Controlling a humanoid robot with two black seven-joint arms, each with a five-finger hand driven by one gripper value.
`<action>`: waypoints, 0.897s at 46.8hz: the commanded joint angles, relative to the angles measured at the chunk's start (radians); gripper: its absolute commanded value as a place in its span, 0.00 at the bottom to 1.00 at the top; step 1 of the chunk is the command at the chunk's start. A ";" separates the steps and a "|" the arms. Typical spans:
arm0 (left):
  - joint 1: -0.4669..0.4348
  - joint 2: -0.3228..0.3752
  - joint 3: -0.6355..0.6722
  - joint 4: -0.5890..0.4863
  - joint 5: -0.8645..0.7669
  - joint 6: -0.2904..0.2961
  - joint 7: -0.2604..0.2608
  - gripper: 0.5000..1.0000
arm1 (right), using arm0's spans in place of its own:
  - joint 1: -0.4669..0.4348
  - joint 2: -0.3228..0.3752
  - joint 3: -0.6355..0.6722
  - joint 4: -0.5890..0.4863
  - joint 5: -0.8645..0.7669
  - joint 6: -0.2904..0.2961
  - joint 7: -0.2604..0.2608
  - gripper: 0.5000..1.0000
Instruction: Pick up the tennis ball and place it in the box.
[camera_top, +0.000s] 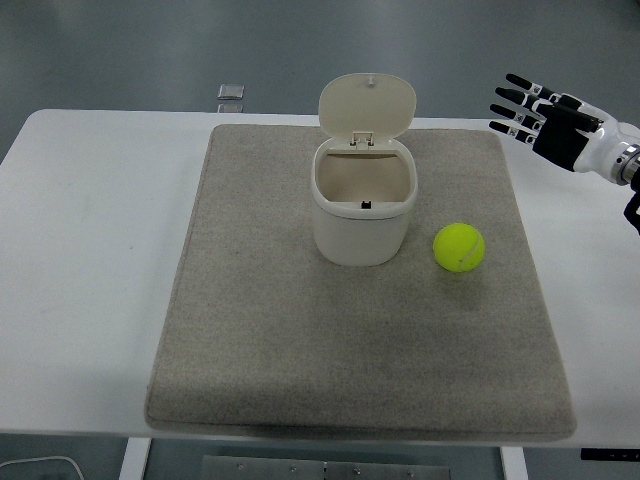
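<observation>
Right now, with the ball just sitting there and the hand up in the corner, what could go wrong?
The tennis ball lies loose on the mat, so a clumsy touch by the right hand could send it rolling away. It also sits close beside the box; fingers closing around it might bump the box. The raised lid could be knocked during the drop.
</observation>
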 joint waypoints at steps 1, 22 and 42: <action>0.002 0.000 -0.001 0.001 -0.001 0.000 0.000 0.98 | 0.001 -0.001 -0.002 0.000 -0.002 0.002 0.000 0.84; 0.002 0.000 -0.001 0.001 -0.001 0.000 0.000 0.98 | -0.002 0.001 -0.002 -0.052 -0.044 -0.011 0.015 0.84; 0.002 0.000 -0.001 0.001 -0.001 0.000 0.000 0.98 | -0.001 0.007 0.000 -0.077 -0.044 -0.035 0.026 0.84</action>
